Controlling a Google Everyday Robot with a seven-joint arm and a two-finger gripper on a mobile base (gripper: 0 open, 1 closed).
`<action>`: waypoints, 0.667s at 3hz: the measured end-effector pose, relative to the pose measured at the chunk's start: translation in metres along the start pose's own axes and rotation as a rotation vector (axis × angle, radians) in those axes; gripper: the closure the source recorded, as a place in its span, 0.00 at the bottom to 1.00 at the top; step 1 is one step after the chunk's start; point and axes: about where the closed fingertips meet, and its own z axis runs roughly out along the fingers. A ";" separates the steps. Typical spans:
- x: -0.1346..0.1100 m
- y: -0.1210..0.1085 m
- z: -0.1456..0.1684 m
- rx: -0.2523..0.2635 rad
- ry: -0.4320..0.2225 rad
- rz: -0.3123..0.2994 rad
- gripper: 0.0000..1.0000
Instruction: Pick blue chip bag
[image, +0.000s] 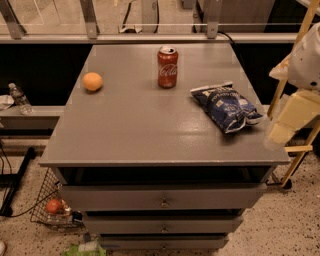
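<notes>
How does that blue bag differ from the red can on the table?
The blue bag lies flat and crumpled near the right edge of the table; the can stands upright farther back, near the middle. The bag is dark blue with white lettering and spreads wider; the can is red and narrow. Both rest on the grey table. The pincer hangs off the table's right side, beside the bag.

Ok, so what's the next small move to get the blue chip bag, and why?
Probably bring the gripper in over the blue chip bag. It hangs off the table's right edge, beside the bag and not above it; the bag lies untouched near that edge.
</notes>
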 end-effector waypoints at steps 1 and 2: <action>0.000 -0.025 0.045 -0.067 -0.068 0.120 0.00; -0.005 -0.041 0.094 -0.115 -0.049 0.170 0.00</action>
